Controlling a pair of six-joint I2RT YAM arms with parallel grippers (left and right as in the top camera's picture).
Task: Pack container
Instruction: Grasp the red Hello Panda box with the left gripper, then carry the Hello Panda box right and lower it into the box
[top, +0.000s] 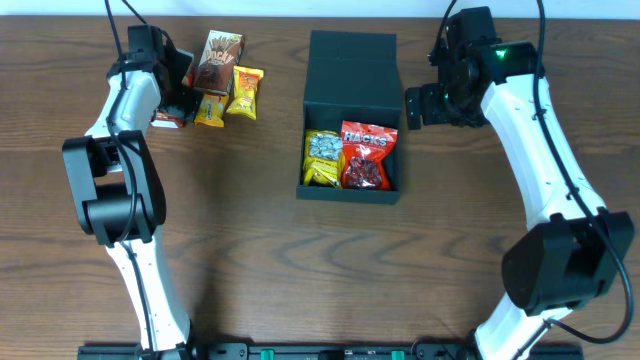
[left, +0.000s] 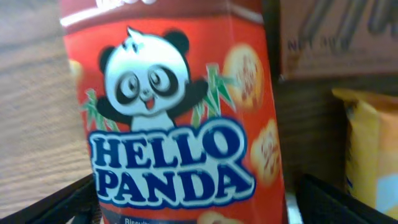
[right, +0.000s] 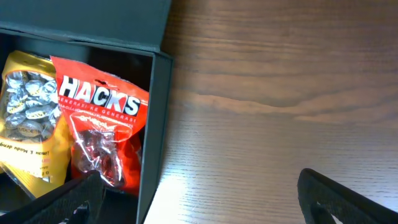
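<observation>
Partly packed: the container (top: 350, 70), lid open mid-worktop (top: 300, 270), holds a Hacks bag (top: 367, 155) and a yellow sweet packet (top: 322, 158). Hello Panda box (left: 180, 124), Pocky box (top: 218, 60) and two yellow packets (top: 245, 92) (top: 210, 108) wait outside. Left tool (top: 172, 100) open astride the Hello Panda box, not gripping; right tool (top: 425, 105) open, empty

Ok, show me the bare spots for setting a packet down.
Bare table in front of the container, wide and open; a narrower strip between container and yellow packet. Crowded: around the Hello Panda box, and the container's compartment, mostly filled by the Hacks bag and a yellow bag.
</observation>
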